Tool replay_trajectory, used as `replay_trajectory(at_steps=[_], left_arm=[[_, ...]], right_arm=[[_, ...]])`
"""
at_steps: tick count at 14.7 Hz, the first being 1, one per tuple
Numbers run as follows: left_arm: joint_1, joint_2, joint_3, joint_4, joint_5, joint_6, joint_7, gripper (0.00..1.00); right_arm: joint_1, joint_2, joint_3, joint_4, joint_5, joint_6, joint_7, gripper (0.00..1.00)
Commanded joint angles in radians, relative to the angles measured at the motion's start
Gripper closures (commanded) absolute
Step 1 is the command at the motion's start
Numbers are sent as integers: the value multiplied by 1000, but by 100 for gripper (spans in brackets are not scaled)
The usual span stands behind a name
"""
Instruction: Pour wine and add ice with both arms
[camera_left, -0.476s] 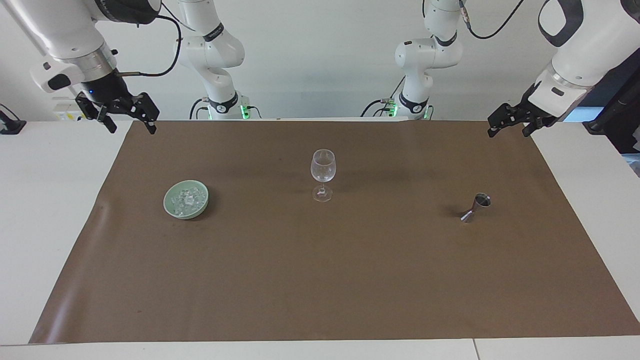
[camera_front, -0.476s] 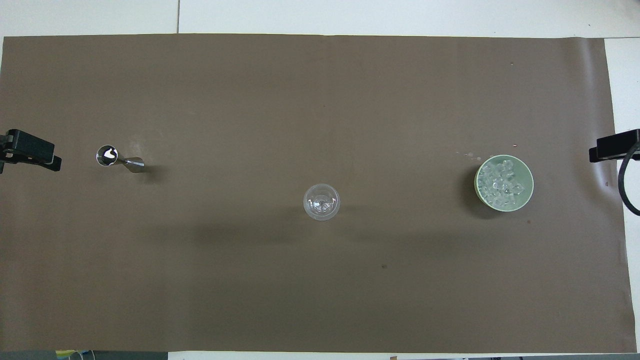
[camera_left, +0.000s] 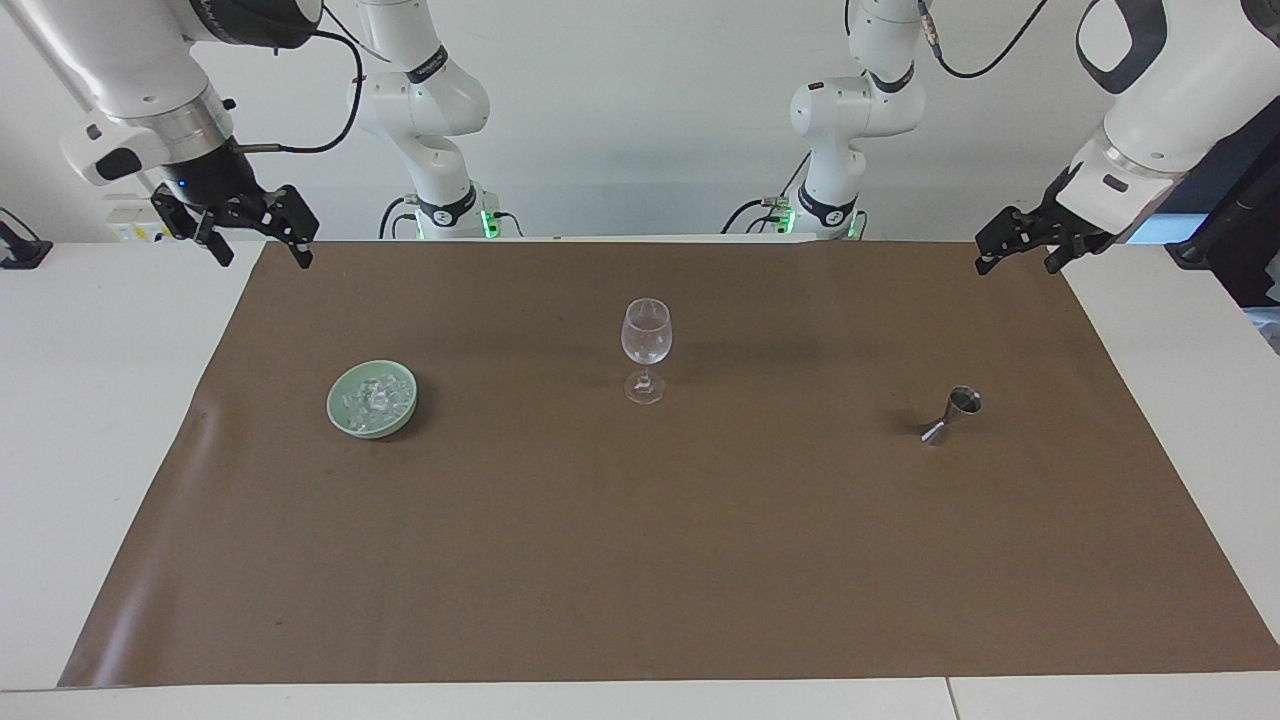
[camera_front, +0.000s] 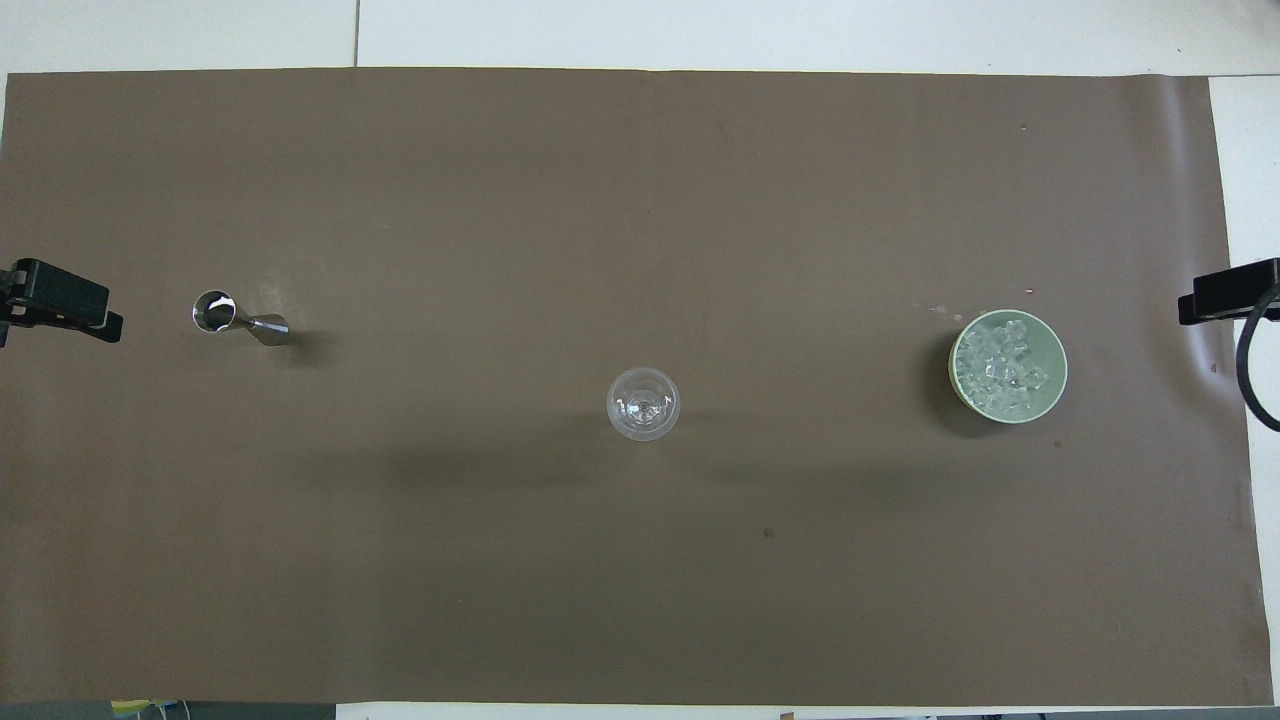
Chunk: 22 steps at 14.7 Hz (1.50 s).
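Three things stand well apart: bowl (camera_left: 372, 399), glass (camera_left: 646, 349), jigger (camera_left: 953, 414).

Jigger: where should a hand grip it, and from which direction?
Grip the jigger at its narrow waist, coming in from the side. It stands upright on one cone, open cup up, probably filled, so a level side grip keeps it steady. The left hand, open, waits at its end.

Left pincer (camera_left: 1020, 255), right pincer (camera_left: 255, 240) agape, aloft

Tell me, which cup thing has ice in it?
The green bowl, toward the right arm's end: ice is heaped inside. The glass and metal cup have none.
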Motion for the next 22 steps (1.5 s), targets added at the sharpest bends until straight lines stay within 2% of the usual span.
replay_trajectory(at_steps=[1,7,10,14,22], left_arm=[[12,-33,-2,-30,15,-70,7,0],[9,-47,-2,-21,17,-139,-5,0],[2,-79,-7,-48,15,-92,4,0],[-34,-145,-11,-191,11,101,-1,0],[-35,-137,-10,-176,8,132,-10,0]], right_arm=[[-9,-3,3,-1,24,11,-20,0],[-9,-9,3,-11,26,-9,-19,0],[-21,-9,1,-11,26,-12,-19,0],[-17,-9,3,-11,26,-12,-19,0],[-17,-9,1,-11,26,-12,-19,0]])
